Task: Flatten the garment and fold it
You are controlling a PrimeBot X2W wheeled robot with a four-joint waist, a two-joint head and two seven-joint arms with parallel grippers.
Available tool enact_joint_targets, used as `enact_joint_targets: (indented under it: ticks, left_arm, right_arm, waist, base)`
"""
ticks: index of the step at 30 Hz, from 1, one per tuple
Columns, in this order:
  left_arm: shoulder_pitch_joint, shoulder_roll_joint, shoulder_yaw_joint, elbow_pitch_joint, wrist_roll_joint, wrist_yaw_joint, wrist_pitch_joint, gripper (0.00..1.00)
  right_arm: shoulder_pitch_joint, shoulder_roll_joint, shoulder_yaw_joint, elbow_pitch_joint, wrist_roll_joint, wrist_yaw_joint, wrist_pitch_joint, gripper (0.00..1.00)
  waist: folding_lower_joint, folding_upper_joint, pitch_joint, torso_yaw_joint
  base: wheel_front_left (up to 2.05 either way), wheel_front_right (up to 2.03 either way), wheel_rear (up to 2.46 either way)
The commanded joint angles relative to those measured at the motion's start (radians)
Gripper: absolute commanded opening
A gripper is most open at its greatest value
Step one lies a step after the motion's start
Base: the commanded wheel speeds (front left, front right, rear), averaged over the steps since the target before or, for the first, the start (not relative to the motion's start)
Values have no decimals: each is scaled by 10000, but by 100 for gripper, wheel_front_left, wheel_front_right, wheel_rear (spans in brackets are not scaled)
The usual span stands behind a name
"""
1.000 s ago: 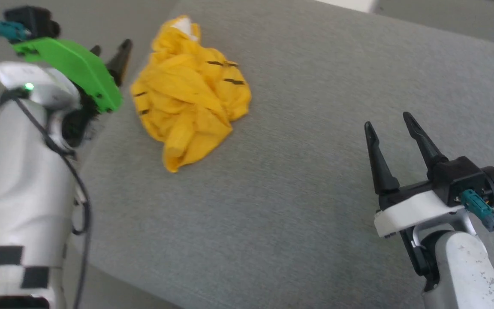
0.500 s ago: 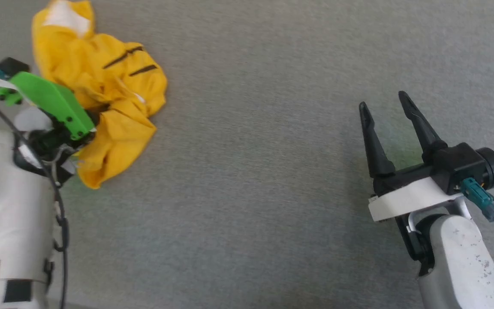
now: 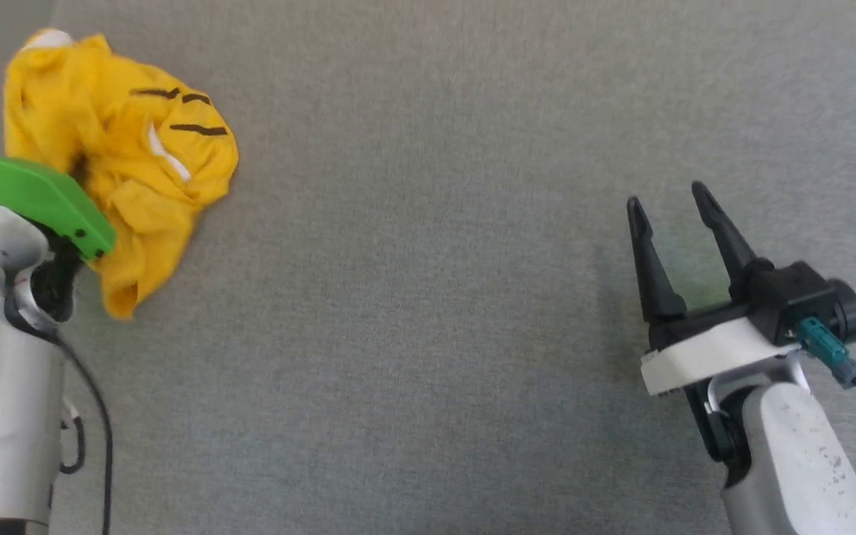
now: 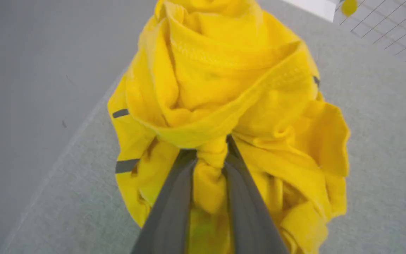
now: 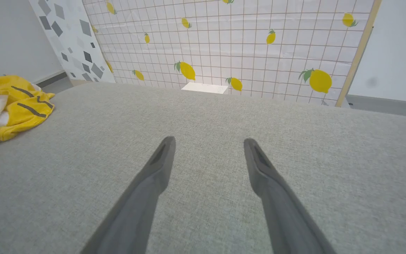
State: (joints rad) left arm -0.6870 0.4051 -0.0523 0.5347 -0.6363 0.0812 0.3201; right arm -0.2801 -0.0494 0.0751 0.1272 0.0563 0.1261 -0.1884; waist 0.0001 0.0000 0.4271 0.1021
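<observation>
The garment (image 3: 131, 171) is a crumpled heap of bright yellow cloth with thin dark stripes and a white patch, lying at the far left of the grey padded surface (image 3: 428, 297). In the left wrist view my left gripper (image 4: 210, 146) is shut on a bunched fold of the garment (image 4: 224, 88), the cloth pinched between both fingers. In the head view the left arm's green cover (image 3: 34, 200) hides those fingers. My right gripper (image 3: 666, 200) stands open over bare surface at the right, far from the cloth. In the right wrist view the garment (image 5: 9, 106) lies at the far left, and my right gripper (image 5: 208, 143) holds nothing.
The grey surface's left edge (image 4: 83, 123) runs close beside the garment, with floor beyond it. A wall panel with a lemon-patterned grid (image 5: 224, 46) stands behind the surface's far edge, and a small white box (image 5: 204, 88) sits at its foot.
The head camera has swung, so the whole picture has shifted. My left gripper went from beside the garment onto it and closed on a fold. The right gripper stayed open.
</observation>
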Motion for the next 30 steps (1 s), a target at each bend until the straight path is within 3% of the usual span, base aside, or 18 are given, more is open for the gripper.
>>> enact_joint_targets:
  ticks: [1, 6, 12, 23, 30]
  left_arm:
    - [-173, 168, 31, -96, 308, -63, -776, 0]
    - [-863, 444, -390, -460, 1646, -180, -3574, 0]
    - [-1781, 170, -1146, -769, 2460, -358, -4818, 0]
    - [-2441, -1872, -2700, -1241, 2288, -1089, -4864, 0]
    - [-1586, -3249, -4009, -216, 1569, -1725, -4517, 0]
  right_arm:
    - [165, -8, -27, 77, 93, 46, -108, 100]
    - [645, -8, -109, 274, 255, 46, -150, 100]
    - [1216, -8, -337, 289, 410, 46, -87, 100]
    - [1866, -8, -616, -207, 364, 46, 278, 100]
    - [1971, -8, -655, -454, 306, 46, 471, 100]
  waist:
    - [-1, 0, -1256, 214]
    - [-1, 0, -2473, 80]
    - [-1, 0, -3433, -391]
    - [-1, 0, -3732, -1926]
    - [-1, 0, -3669, -3093]
  base:
    - [0, 0, 0]
    - [0, 0, 0]
    - [0, 0, 0]
    - [0, 0, 0]
    - [0, 0, 0]
